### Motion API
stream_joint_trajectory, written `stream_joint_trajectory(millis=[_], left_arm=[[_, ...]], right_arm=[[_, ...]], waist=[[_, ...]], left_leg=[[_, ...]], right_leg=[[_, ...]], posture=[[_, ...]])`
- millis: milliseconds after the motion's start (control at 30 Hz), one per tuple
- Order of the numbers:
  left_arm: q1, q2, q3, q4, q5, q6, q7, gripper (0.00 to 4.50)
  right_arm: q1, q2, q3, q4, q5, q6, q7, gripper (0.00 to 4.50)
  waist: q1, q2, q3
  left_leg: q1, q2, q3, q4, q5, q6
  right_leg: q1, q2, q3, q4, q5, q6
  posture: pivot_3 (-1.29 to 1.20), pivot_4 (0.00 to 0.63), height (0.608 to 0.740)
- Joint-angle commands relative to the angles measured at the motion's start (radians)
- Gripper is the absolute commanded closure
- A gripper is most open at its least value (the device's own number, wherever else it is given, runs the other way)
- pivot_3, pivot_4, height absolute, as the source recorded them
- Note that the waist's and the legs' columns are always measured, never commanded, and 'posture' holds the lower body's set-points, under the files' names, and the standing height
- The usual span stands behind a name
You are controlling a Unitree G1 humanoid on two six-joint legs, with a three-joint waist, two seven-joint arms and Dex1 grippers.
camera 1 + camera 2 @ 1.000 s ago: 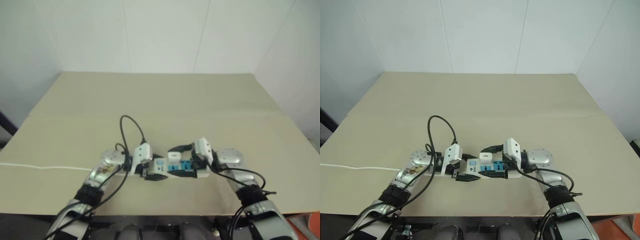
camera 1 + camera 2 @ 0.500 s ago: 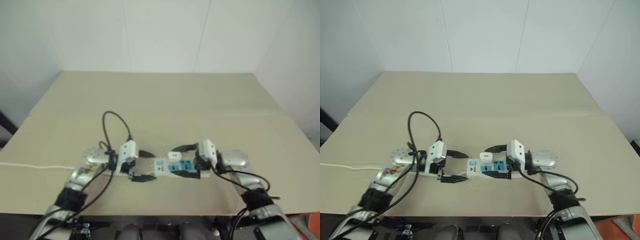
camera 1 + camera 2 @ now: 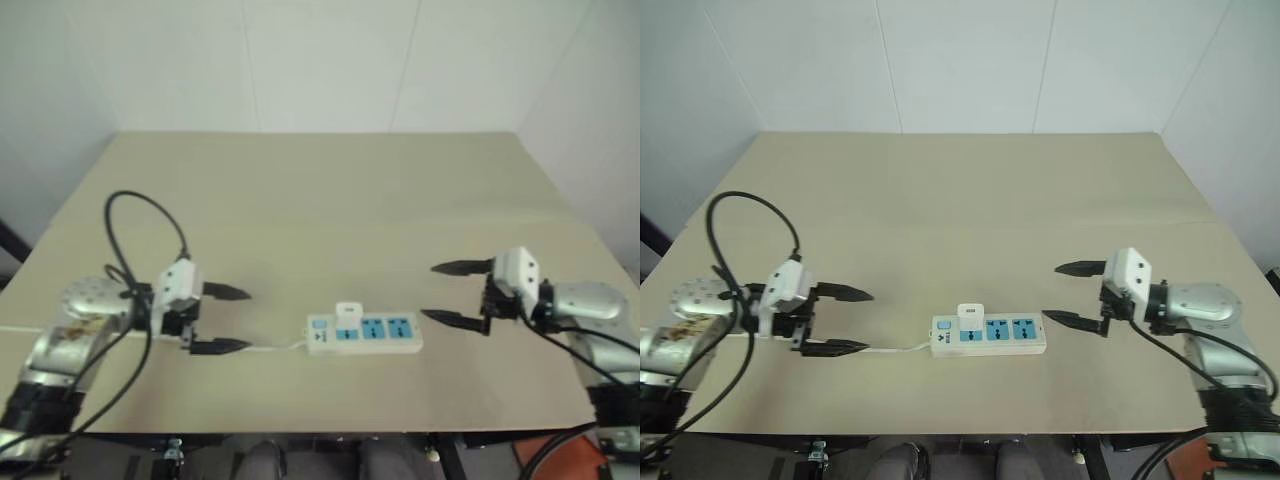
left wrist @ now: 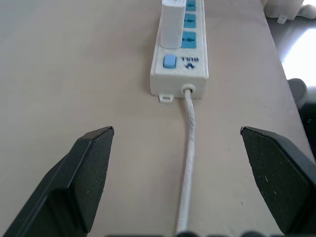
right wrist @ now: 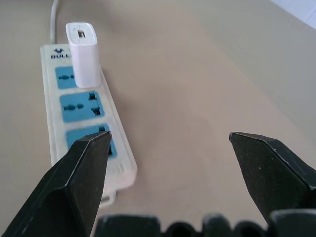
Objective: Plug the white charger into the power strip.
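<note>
I am seeing the white charger [image 3: 970,318] standing upright in the leftmost blue socket of the power strip [image 3: 989,333] at lower centre on the worktop [image 3: 960,200], so plugging looks done, left gripper [image 3: 845,320] and right gripper [image 3: 1072,294] both hovering spread-fingered, empty, well apart.

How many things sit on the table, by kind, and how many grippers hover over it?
white charger: 1
power strip: 1
gripper: 2, left and right, both open
Total: 4
</note>
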Motion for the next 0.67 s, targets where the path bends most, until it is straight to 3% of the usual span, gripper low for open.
stream_joint_trajectory(millis=[33,367,667], left_arm=[[0.025,0.057,0.068,-0.039,-0.049,0.022,-0.039,0.03],[0.072,0.078,0.119,-0.096,-0.086,0.08,0.002,0.03],[0.079,0.066,0.11,-0.129,-0.084,0.088,0.037,0.03]], right_arm=[[0.015,-0.087,-0.045,-0.052,0.037,0.096,0.041,0.0],[0.071,-0.124,-0.088,-0.129,0.076,0.207,0.019,0.0],[0.104,-0.127,-0.082,-0.167,-0.013,0.122,-0.051,0.0]], waist=[[-0.001,0.0,0.003],[-0.007,0.0,0.006],[-0.007,0.0,0.006]], left_leg=[[0.0,0.0,0.0,0.0,0.0,0.0],[0.0,0.001,0.001,0.0,0.0,0.0],[0.0,0.001,0.0,0.0,0.0,0.0]], right_leg=[[0.0,0.0,0.0,0.0,0.0,0.0],[0.0,0.0,0.0,0.001,-0.001,0.001],[-0.001,0.001,0.0,0.001,0.0,0.0]], posture=[[0.0,0.15,0.74],[0.0,0.15,0.74],[0.0,0.15,0.74]])
